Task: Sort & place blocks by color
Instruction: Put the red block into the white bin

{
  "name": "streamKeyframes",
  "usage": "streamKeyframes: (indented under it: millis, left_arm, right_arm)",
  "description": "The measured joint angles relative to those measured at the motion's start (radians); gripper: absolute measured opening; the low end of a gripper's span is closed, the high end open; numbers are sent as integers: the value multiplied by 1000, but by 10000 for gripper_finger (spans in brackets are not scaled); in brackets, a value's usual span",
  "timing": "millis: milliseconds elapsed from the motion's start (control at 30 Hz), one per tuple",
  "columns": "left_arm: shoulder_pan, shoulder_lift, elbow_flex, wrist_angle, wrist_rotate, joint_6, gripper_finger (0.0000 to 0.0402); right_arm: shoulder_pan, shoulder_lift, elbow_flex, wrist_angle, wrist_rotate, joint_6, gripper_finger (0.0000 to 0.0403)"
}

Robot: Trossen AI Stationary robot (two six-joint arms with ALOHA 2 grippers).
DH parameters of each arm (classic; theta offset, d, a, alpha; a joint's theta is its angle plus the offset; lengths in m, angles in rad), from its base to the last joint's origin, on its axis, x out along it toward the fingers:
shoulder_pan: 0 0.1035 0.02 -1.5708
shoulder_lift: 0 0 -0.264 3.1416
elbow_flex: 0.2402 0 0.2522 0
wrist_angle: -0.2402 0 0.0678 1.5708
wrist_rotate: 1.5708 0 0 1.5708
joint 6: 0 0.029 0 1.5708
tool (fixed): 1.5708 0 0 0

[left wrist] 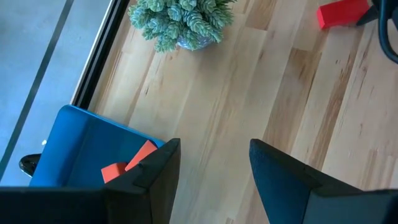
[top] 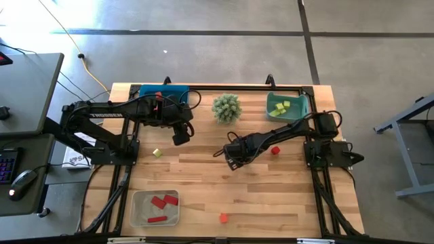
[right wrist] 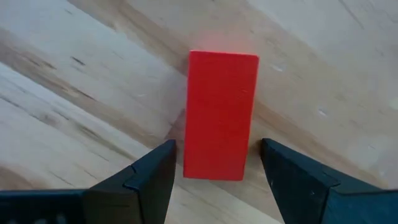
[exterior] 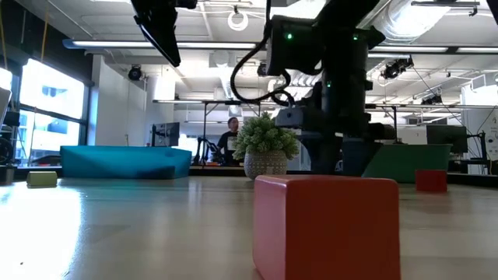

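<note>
While both end effectors [left wrist: 211, 180] [right wrist: 214, 180] gape, a red bar [right wrist: 221, 115] lies on the wooden table [top: 271, 196].

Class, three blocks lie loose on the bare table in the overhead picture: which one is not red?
The small yellow-green block on the table's left side, below the left gripper. The other two loose blocks are both red.

The right gripper [top: 233, 160] is hiding the red bar [right wrist: 221, 115] from above; a distant person [exterior: 231, 134] is appearing blurred.
</note>
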State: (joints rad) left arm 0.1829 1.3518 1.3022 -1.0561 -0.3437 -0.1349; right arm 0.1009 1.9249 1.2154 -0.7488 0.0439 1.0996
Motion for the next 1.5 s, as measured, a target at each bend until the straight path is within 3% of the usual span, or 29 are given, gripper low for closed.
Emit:
streamKeyframes:
  millis: [167, 400, 767, 1100, 1367, 1500]
  left_arm:
    - [0, 0, 0, 0, 0, 0, 182]
    - [0, 0, 0, 2, 2, -12, 182]
    - [60, 0, 0, 8, 158, -103, 181]
    - [172, 1, 0, 25, 304, -299, 181]
    - [223, 1, 0, 129, 440, -440, 182]
    - [231, 1, 0, 187, 461, -535, 182]
  right_arm:
    - [-1, 12, 4, -4, -19, 17, 209]
    - [-3, 14, 2, -7, -18, 13, 98]
    - [-16, -73, -3, 26, -50, -144, 98]
    - [-37, -209, 0, 249, -42, -398, 98]
    - [-76, -256, 1, 334, -25, -616, 98]
    - [-89, -257, 1, 375, 9, -722, 98]
